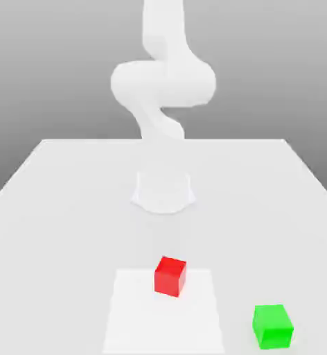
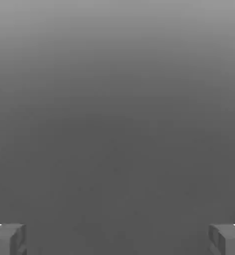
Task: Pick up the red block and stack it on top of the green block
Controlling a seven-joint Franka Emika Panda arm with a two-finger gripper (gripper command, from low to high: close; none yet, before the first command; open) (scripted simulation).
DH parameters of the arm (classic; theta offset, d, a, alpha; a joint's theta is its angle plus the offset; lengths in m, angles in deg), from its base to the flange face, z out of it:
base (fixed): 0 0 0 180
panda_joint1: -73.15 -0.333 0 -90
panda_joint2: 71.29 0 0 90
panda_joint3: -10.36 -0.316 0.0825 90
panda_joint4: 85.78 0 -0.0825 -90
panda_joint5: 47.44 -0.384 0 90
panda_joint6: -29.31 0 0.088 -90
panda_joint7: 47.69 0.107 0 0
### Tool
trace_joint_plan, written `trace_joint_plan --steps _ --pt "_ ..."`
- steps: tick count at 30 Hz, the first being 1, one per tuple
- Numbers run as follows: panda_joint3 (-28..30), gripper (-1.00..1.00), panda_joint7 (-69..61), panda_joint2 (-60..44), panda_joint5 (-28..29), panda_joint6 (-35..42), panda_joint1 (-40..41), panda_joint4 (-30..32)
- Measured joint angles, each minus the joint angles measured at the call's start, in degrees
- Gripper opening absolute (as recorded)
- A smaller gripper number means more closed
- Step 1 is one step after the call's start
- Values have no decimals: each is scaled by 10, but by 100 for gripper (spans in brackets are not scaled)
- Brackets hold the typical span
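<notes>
White table (image 1: 69, 208) carries the arm's round base (image 1: 163, 193) near centre; the white arm (image 1: 163, 83) rises from it, bends, and leaves the frame at the top; the red block (image 1: 170, 275) rests on a paler square patch (image 1: 135, 319), apparently turned slightly askew; the green block (image 1: 272, 325) sits on bare table toward the exterior view's right, nearer the camera, well apart from the red block.

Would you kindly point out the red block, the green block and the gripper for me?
red block (image 1: 170, 276), exterior view, on its front face.
green block (image 1: 272, 326), exterior view, on its front face.
gripper (image 2: 117, 239), hand view, midway between the two open fingertips.
</notes>
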Motion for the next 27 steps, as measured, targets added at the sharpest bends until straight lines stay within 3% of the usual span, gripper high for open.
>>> trace_joint_plan --steps 17,24,25,27 --pt "-56 0 177 -353 -10 -250 34 280" --pt "-23 0 228 -515 42 -382 14 280" --pt "-16 -100 232 -530 48 -395 9 278" --pt "-16 -100 232 -530 48 -395 9 278"
